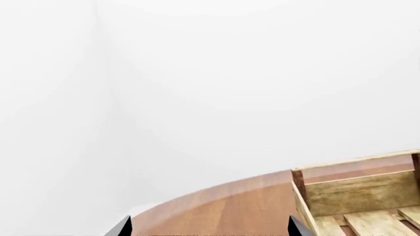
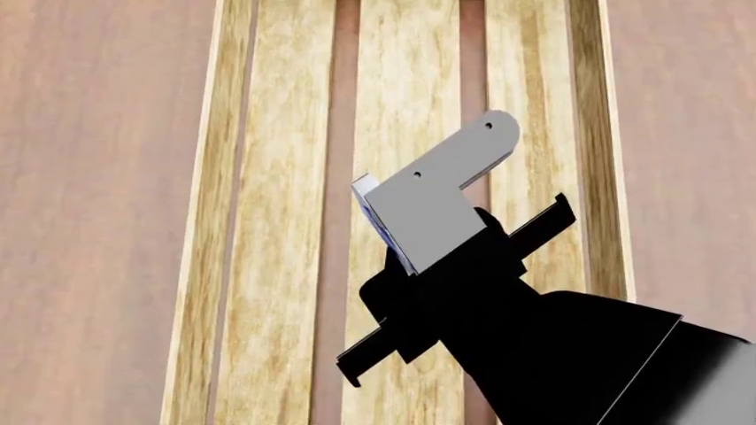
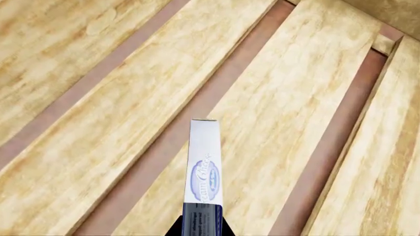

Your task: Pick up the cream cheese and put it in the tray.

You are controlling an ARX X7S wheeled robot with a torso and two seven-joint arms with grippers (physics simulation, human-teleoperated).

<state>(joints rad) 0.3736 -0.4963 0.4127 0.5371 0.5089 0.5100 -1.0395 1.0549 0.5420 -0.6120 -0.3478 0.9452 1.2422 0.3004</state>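
Note:
The cream cheese (image 3: 203, 162), a thin white box with a blue oval logo, is seen edge-on between the dark fingertips of my right gripper (image 3: 202, 227), which is shut on it. It hangs over the slatted floor of the tray (image 3: 288, 98). In the head view the right gripper (image 2: 396, 226) is above the tray's middle slats (image 2: 278, 221), and only a white-blue edge of the cream cheese (image 2: 371, 202) shows beside its grey plate. My left gripper (image 1: 210, 228) is open over the table with nothing between its tips, next to one end of the tray (image 1: 361, 194).
The brown wooden table (image 1: 223, 211) has a curved edge, with plain white background beyond it. In the head view the table (image 2: 95, 221) shows on both sides of the tray. The tray's end wall and dark corner post (image 1: 298, 182) rise near the left gripper.

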